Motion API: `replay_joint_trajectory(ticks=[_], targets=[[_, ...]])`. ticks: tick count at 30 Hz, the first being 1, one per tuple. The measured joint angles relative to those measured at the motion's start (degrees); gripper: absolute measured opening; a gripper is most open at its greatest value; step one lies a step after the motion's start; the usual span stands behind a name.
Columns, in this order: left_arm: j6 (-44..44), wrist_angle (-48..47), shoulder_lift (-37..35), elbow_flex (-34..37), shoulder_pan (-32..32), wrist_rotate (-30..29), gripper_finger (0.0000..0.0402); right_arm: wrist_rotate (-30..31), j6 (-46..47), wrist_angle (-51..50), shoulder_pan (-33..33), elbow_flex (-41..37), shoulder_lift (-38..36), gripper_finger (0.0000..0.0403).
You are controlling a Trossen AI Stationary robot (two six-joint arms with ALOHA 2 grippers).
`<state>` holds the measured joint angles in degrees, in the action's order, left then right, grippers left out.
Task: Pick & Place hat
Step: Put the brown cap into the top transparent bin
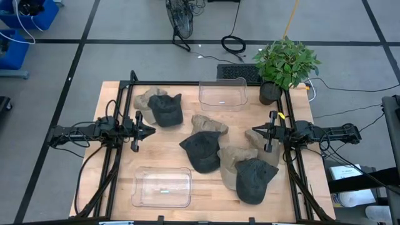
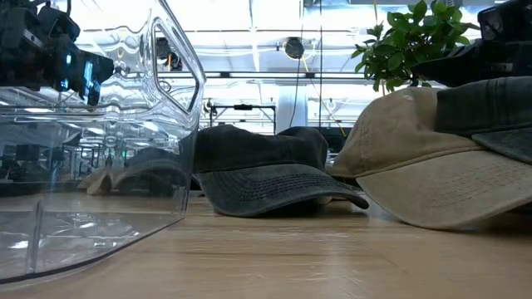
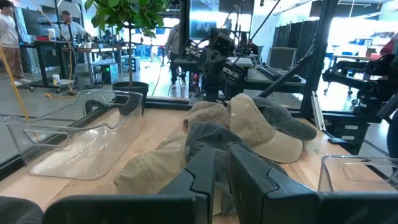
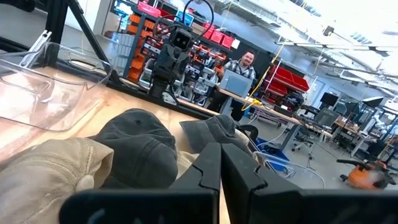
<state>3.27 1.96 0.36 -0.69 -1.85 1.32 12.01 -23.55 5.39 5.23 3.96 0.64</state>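
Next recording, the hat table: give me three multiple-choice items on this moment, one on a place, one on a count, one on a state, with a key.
1. Where is the potted plant?
A. At the table's far right corner
B. Inside a bin
C. At the table's near left corner

2. How many clear plastic bins stand on the table?
A. One
B. Two
C. Four

3. What is the right gripper doing?
A. Shut, holding nothing
B. Gripping a dark cap
C. Open wide over a bin

Key:
1. A, the high view shows the plant at the far right corner, beside the far bin.
2. B, one bin stands at the far edge and the near bin at the near left.
3. A, its fingers sit together at the table's right side, above the rightmost tan cap; the left gripper waits at the left side.
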Motion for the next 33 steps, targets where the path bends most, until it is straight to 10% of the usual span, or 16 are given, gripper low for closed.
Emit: replay_joint_trajectory(ticks=[33], targets=[[0.0,0.0,0.0,0.0,0.0,0.0,0.0047,-0.1,9.1,0.5,0.0,0.0,0.0,0.0]])
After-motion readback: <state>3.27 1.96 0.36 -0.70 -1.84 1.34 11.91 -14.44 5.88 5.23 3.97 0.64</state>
